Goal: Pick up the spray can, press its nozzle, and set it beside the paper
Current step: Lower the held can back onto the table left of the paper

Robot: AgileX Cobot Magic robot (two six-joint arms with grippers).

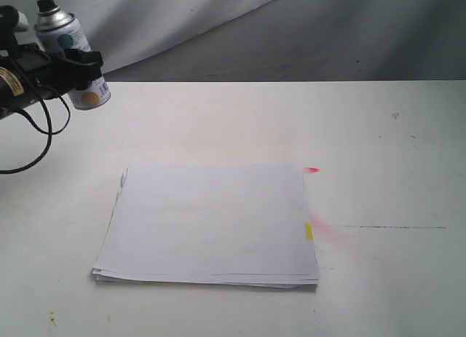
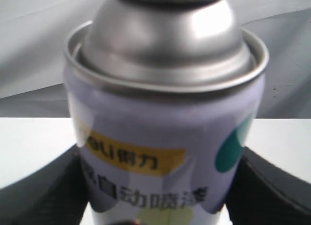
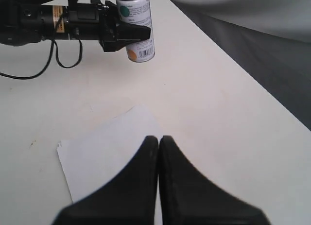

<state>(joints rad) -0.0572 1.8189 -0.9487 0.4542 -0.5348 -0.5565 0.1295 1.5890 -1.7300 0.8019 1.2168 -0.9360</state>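
Left tool [image 1: 76,62] is clamped round the middle of the spray can [image 1: 64,33], its black fingers [image 2: 272,186] pressed against both sides of the printed body. In the exterior view the can sits at about 10 o'clock from the paper [image 1: 211,224], well apart from it, near the far edge of the table [image 1: 393,169]. It leans slightly, with its top toward 11 o'clock. The black nozzle [image 1: 47,4] stands on the silver dome with nothing touching it. The can's base hangs clear above the table. A black cable [image 1: 44,133] loops down from the left arm at the paper's 9 o'clock side.

The paper lies flat mid-table as a thin stack, its sheets a little fanned at the 9 o'clock edge. A small yellow mark [image 1: 309,232] sits on its 3 o'clock edge, a red fleck [image 1: 312,169] lies at its 1 o'clock corner, and a faint pink smear [image 1: 331,235] stains the table just beside the yellow mark.

The right tool [image 3: 158,140] is clenched with nothing in it, fingertips pressed together, off to the side, out of the exterior view.
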